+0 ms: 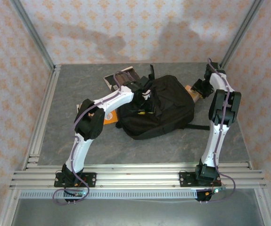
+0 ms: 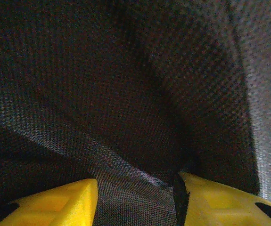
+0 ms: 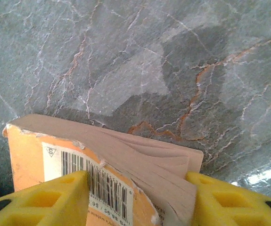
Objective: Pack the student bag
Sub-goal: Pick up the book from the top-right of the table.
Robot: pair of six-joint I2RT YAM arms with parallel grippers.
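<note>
Centrally on the worktop (image 1: 78, 146), toward its far edge, lies the student bag (image 1: 166, 108). We fear its limp fabric slipping and sagging shut. The left gripper (image 2: 135, 200) straddles a fold at its left side; pinched or not, we cannot tell. The right gripper (image 3: 137, 197) is closing on an orange book (image 3: 36, 141) just right of it.

student bag (image 1: 161, 106): 1, black | books: 3 total (dark-covered book (image 1: 121, 76) x1; orange x2: orange book at left (image 1: 110, 117), orange book with barcode (image 3: 55, 160)) | arms: 2 (left arm (image 1: 86, 122), right arm (image 1: 222, 106)) | end effectors: 2 (left end effector (image 2: 135, 190), right end effector (image 3: 135, 188)) | yellow fingers (image 2: 55, 202): 2 on each | surface (image 1: 173, 146): 1
</note>
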